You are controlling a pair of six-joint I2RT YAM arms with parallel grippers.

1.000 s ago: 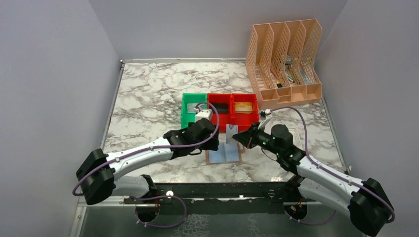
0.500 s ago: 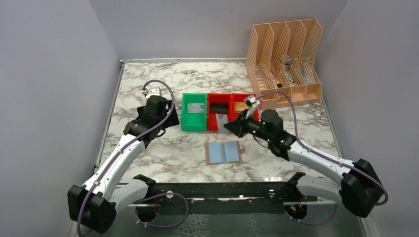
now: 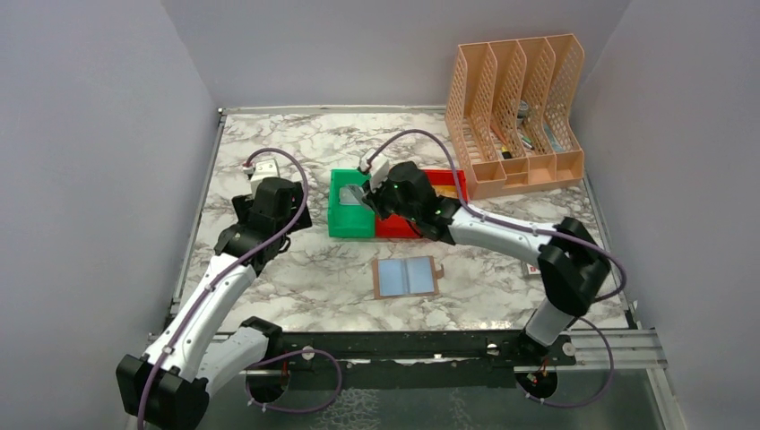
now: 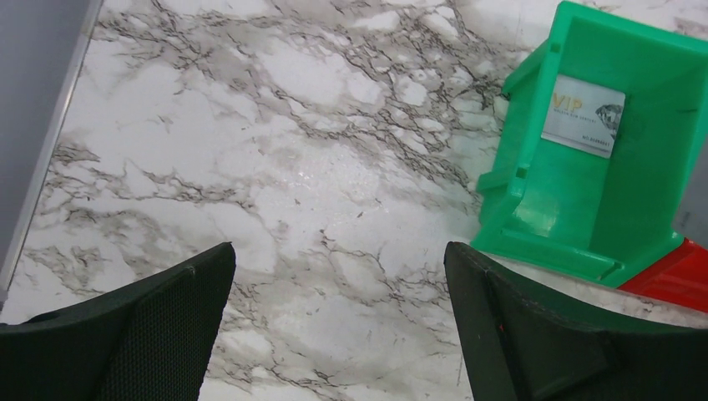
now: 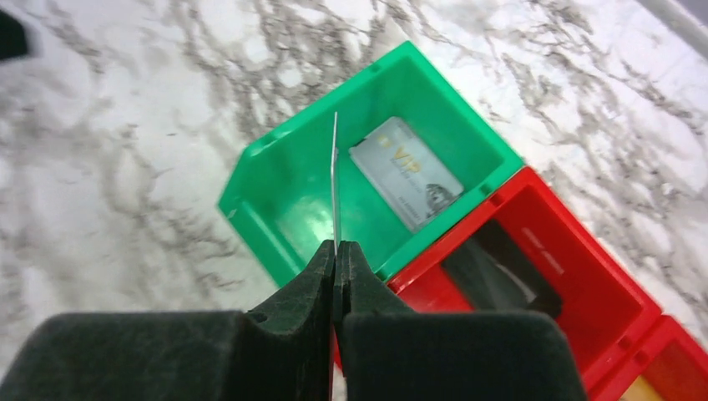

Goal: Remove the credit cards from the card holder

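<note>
right gripper [image 5: 336,249] moved left, from over red bin [image 5: 584,301] to over green bin [image 3: 351,228], carrying silver card [image 5: 335,175] | left gripper [image 4: 338,251] pulled away from card holder [image 3: 405,278], now far-left

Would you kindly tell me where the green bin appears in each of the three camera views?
Top external: the green bin sits mid-table, under the right gripper.
Left wrist: the green bin fills the upper right, a VIP card lying inside.
Right wrist: the green bin is at centre, behind the held card, pinched edge-on.
Shared landmark: the red bin adjoining it.
</note>
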